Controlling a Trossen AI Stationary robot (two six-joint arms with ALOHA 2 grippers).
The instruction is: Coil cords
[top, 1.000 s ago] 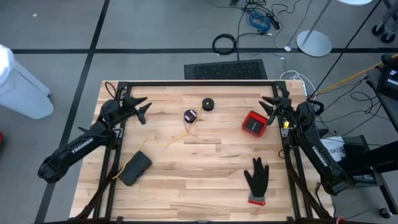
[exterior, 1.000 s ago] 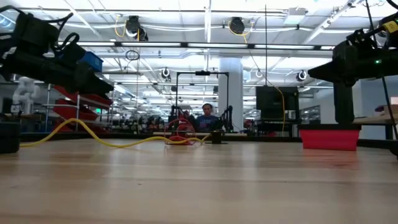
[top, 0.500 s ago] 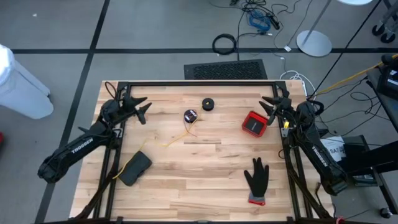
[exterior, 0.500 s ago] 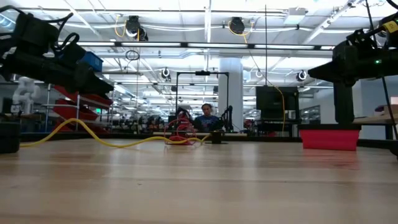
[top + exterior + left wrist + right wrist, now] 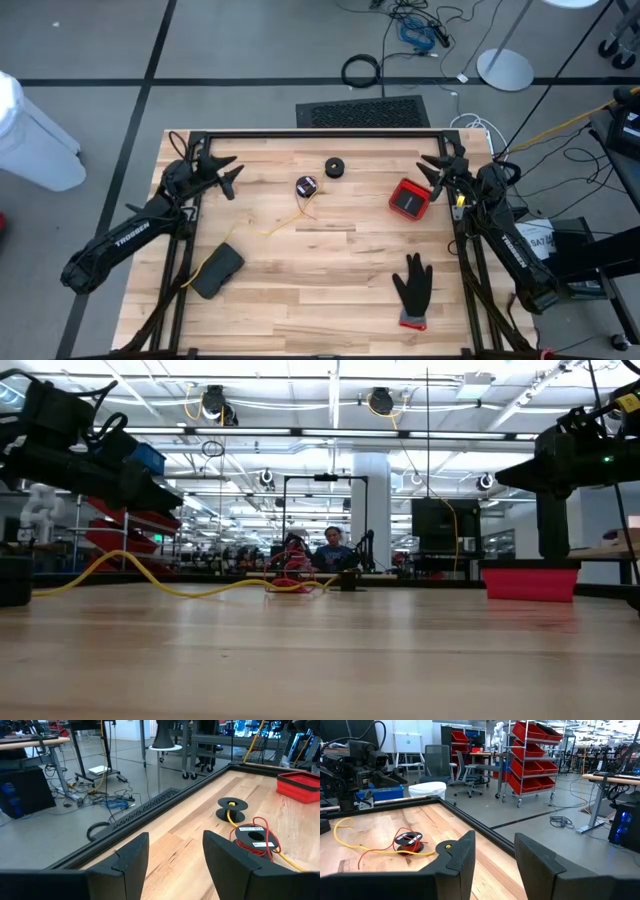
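High view shows nothing changed over the last second: left tool and right tool hang released and empty at the tabletop's far corners, cords lying uncoiled mid-tabletop, coiling not begun.

Person in far background shifted slightly; table scene, arms show no change.
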